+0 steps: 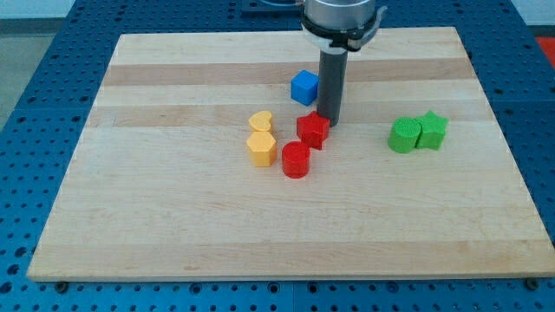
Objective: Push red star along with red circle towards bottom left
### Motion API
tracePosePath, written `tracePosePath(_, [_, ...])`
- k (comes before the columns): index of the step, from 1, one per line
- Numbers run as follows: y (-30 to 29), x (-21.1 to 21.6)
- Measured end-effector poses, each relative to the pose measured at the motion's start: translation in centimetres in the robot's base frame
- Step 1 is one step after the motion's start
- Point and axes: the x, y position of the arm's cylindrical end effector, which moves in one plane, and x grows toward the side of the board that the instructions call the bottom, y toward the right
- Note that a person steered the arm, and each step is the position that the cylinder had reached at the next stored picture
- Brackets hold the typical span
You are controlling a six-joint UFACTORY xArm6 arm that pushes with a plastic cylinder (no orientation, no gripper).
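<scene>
The red star (312,130) lies near the board's middle. The red circle (296,160) sits just below and to the left of it, touching or nearly touching. My tip (329,122) rests at the star's upper right edge, touching it. The dark rod rises straight up from there to the arm at the view's top.
A blue cube (304,87) sits just left of the rod. A yellow heart (260,121) and a yellow hexagon (261,148) stand left of the red blocks. Two green blocks (417,133) sit together at the right. The wooden board (173,234) has edges all round.
</scene>
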Motion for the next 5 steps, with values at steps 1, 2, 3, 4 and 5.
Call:
tracePosePath(1, [-1.0,1.7])
tracePosePath(2, [-2.0,3.6])
tracePosePath(3, [-2.6,5.8])
tracePosePath(4, [-3.6,8.1])
tracePosePath(5, [-4.8,9.9])
